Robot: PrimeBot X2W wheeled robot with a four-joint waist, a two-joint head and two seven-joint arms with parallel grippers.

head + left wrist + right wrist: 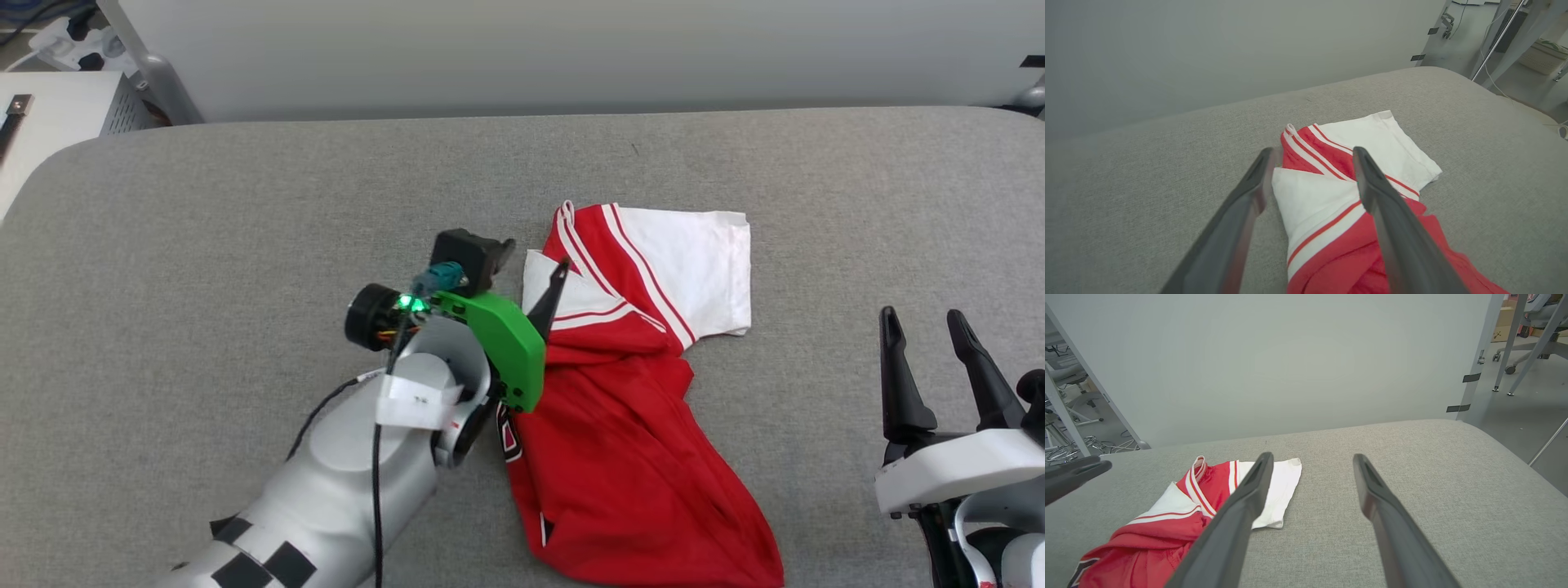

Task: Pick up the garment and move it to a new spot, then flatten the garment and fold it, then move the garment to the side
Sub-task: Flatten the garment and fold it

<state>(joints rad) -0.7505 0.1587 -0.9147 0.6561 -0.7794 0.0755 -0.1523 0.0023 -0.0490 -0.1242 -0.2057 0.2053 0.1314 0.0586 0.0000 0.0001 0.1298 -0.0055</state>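
The garment (pixel 620 425), red with white sleeves and striped trim, lies crumpled on the grey padded table (pixel 245 204), right of the middle. My left gripper (pixel 535 260) hovers over its left sleeve, open and holding nothing. In the left wrist view the left gripper (pixel 1312 153) has its fingers spread on either side of the white sleeve of the garment (pixel 1310 196), well above the cloth. My right gripper (pixel 922 318) stands open at the lower right, apart from the cloth. In the right wrist view the right gripper (pixel 1312 457) is empty, with the garment (pixel 1163 539) to its left.
A pale wall panel (pixel 571 49) runs along the table's far edge. A white box (pixel 49 106) sits beyond the far left corner. Bare table surface (pixel 1412 465) stretches to the garment's right and far side. Chair and stand legs (pixel 1515 343) are off the table's right end.
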